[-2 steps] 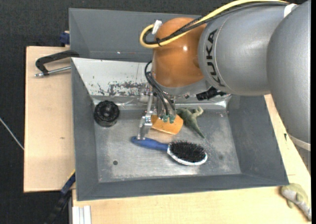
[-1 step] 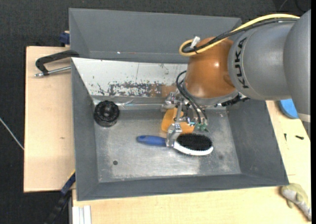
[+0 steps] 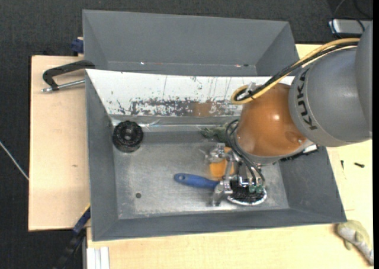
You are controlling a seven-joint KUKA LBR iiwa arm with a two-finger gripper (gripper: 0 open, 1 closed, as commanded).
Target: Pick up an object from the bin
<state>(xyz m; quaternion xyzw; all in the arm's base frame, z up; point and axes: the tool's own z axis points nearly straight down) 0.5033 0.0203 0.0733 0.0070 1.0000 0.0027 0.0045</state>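
bin [image 3: 177, 161]: grey metal, scuffed matt | blue handle [image 3: 192, 180]: smooth plastic; black knob [image 3: 128, 135]: ribbed, matt

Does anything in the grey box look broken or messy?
Only the bin's back wall stands out: it is speckled with brown marks and scratches, like worn paint or rust. Nothing looks spilled. A black round thing sits alone at the left, and a blue-handled tool lies flat beside the gripper.

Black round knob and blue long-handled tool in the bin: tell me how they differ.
The black round knob is squat and circular; the blue long-handled tool is slim and elongated. The knob sits at the left by the back wall; the tool lies mid-floor, nearer the front. Both rest on the grey metal bin floor.
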